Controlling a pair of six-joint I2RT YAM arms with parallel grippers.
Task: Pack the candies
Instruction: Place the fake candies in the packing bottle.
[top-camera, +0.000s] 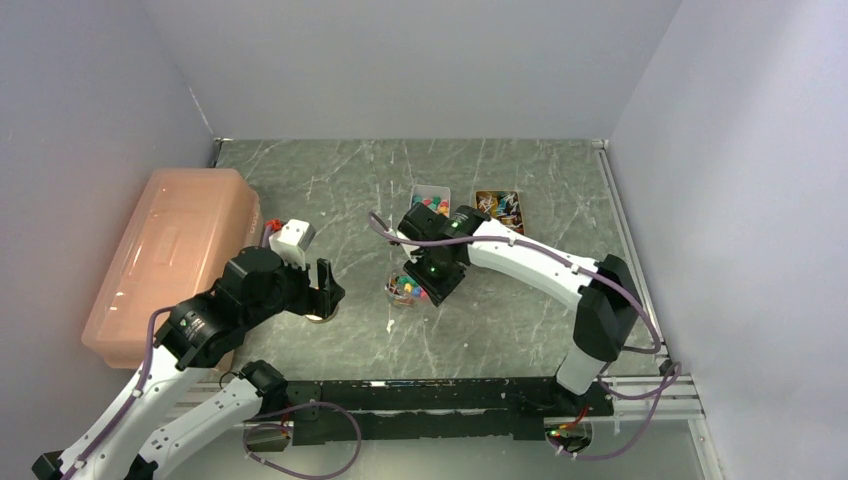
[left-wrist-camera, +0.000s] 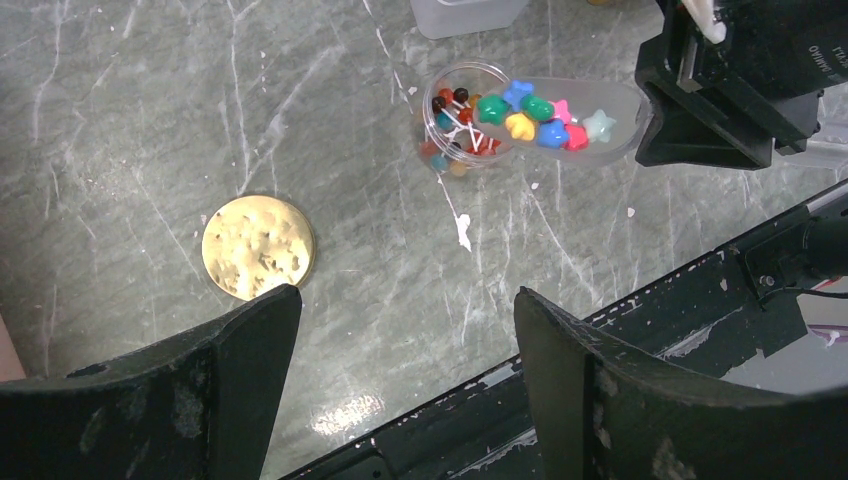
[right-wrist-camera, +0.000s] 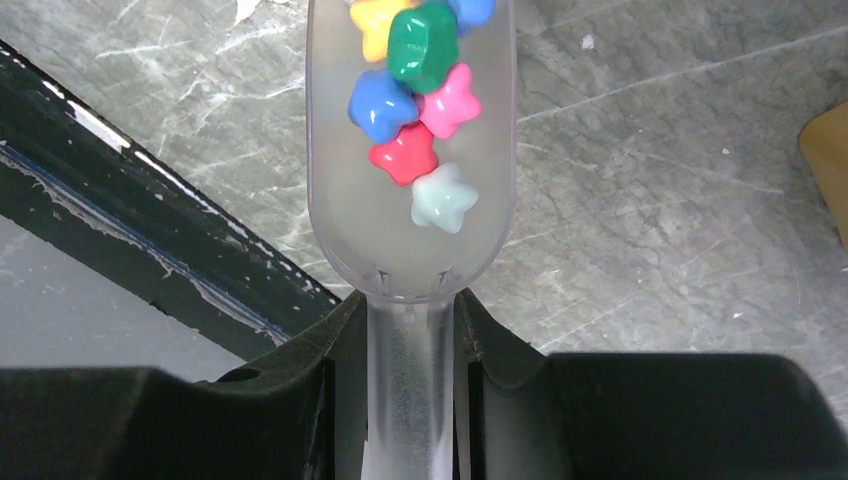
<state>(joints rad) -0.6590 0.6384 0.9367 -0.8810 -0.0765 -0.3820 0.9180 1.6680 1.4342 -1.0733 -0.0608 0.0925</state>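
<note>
Right wrist: R claw (right-wrist-camera: 410, 312) grips scoop (right-wrist-camera: 345, 200) w/ candies (right-wrist-camera: 420, 45); tip probably over jar (left-wrist-camera: 429, 108).

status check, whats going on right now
Left gripper open near gold lid. Right gripper shut on scoop, candies at jar mouth. Nothing blocking the jar.

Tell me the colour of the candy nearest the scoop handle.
Pale mint candy; clearest in right wrist view.

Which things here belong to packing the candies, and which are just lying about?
Job: candies, scoop in right gripper, jar, gold lid (probably the jar's), candy tray.
Lying about: pink box, brown tray, white block.
</note>
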